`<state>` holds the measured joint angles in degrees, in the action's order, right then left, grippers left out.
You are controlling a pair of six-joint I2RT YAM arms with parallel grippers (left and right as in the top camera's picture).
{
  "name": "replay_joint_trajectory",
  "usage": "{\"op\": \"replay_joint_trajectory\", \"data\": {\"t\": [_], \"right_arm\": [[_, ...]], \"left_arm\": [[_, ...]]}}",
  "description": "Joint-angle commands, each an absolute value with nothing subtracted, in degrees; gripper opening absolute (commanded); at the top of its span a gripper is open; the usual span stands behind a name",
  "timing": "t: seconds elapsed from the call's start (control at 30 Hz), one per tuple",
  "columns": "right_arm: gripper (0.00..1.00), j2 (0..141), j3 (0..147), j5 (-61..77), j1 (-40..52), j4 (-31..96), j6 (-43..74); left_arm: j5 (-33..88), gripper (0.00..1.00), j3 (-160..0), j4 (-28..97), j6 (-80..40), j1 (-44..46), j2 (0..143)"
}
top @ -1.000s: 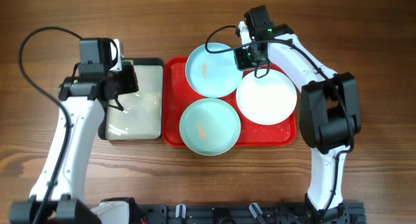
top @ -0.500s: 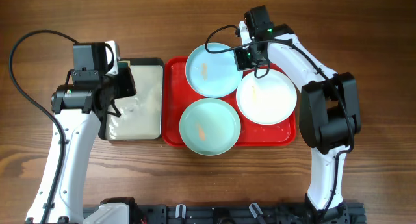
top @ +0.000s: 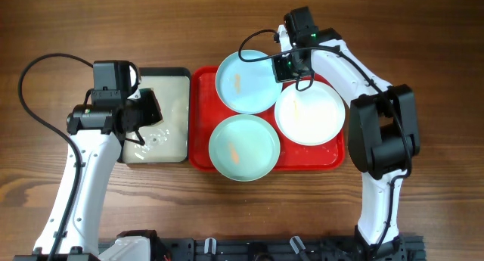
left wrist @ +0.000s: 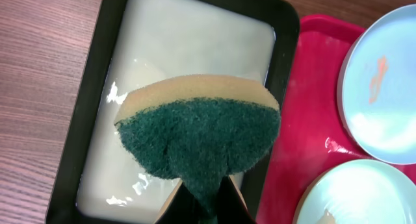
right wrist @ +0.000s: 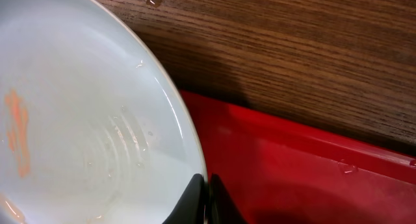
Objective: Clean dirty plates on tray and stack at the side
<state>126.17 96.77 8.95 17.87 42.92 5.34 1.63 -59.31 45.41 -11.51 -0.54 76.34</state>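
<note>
Three plates lie on the red tray (top: 198,144): an aqua plate (top: 249,87) at the back, a second aqua plate (top: 246,144) at the front, and a white plate (top: 310,113) on the right. Orange smears mark all three. My right gripper (top: 282,67) is shut on the back aqua plate's right rim; in the right wrist view that gripper (right wrist: 208,188) pinches the plate's (right wrist: 84,113) edge over the tray (right wrist: 299,178). My left gripper (left wrist: 205,201) is shut on a green-and-yellow sponge (left wrist: 201,130), held over the cream tray.
The black-rimmed cream tray (top: 178,102) holds milky liquid and stands just left of the red tray, edges nearly touching. Bare wooden table (top: 423,64) surrounds both trays. A few water drops (right wrist: 153,0) sit on the wood behind the back plate.
My left gripper has shifted with the sponge toward the front over the cream tray, and the liquid now ripples. The right arm has stayed at the plate's rim.
</note>
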Motion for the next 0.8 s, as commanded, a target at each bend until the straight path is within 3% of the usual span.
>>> {"op": "replay_joint_trajectory", "data": {"t": [0.0, 0.77], "right_arm": [[0.04, 127.15, 95.98, 9.52, 18.22, 42.65, 6.20], [0.04, 127.15, 95.98, 11.73, 18.22, 42.33, 6.20]], "left_arm": [[2.50, 0.04, -59.02, 45.04, -12.47, -0.86, 76.31], [-1.93, 0.04, -59.02, 43.64, -12.47, -0.84, 76.29]]}}
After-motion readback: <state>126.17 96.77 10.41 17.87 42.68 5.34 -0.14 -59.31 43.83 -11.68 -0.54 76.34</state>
